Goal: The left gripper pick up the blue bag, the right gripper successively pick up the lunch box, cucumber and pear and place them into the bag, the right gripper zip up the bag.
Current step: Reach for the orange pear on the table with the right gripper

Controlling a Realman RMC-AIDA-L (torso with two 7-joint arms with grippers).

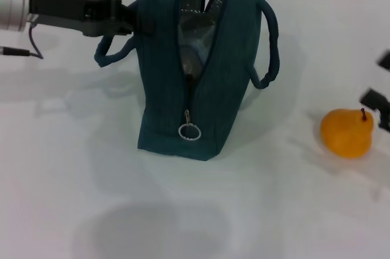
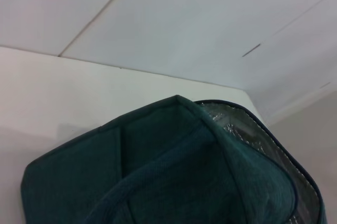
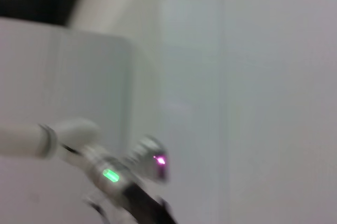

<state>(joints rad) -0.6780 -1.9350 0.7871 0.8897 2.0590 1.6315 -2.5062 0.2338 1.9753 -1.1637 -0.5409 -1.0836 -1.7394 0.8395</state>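
Left gripper (image 1: 135, 20) holding blue bag (image 1: 201, 76) upright, top unzipped, pear (image 1: 347, 132) on counter (image 1: 91, 198) nr right gripper (image 1: 379, 94), its grip can't tell.

The blue bag (image 1: 201, 82) stands upright, unzipped, silver lining showing; the orange-yellow pear (image 1: 347, 132) lies well apart, rightward.

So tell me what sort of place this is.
Likely a lab bench set up for robot packing trials: a bare white table, a blue bag held at its side by the left gripper, and a lone pear.
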